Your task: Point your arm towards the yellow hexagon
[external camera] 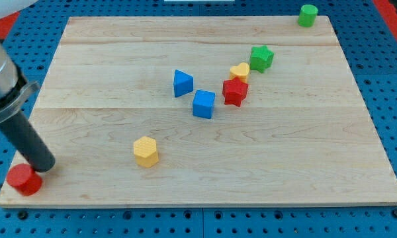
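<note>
The yellow hexagon [145,151] lies on the wooden board, left of centre toward the view's bottom. My dark rod comes in from the view's upper left, and my tip [44,165] rests at the board's bottom left corner. The tip sits right beside a red cylinder [23,179], touching or nearly so. The yellow hexagon is well to the right of the tip, with bare board between them.
A blue triangle [182,83] and blue cube [203,104] sit mid-board. A red star [235,91], yellow heart [239,71] and green star [261,57] cluster to their right. A green cylinder [308,14] stands at the top right corner. The wooden board [304,152] lies on blue pegboard.
</note>
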### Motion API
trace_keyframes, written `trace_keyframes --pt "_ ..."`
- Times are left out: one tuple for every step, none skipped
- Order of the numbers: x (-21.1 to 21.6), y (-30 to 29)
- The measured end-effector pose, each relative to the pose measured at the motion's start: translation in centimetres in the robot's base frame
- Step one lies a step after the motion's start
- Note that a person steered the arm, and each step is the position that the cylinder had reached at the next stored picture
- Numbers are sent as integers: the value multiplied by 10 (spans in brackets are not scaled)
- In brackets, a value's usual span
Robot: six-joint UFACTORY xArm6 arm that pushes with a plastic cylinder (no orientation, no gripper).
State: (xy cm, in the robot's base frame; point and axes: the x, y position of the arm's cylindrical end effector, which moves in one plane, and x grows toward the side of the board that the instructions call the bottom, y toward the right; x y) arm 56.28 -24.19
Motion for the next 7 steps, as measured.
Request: trace_keyframes --pt "6 -1" --pt "-14 0" --pt "-37 5" --pt "-37 5" --pt "-42 7" --pt "-43 16" --pt "-43 31"
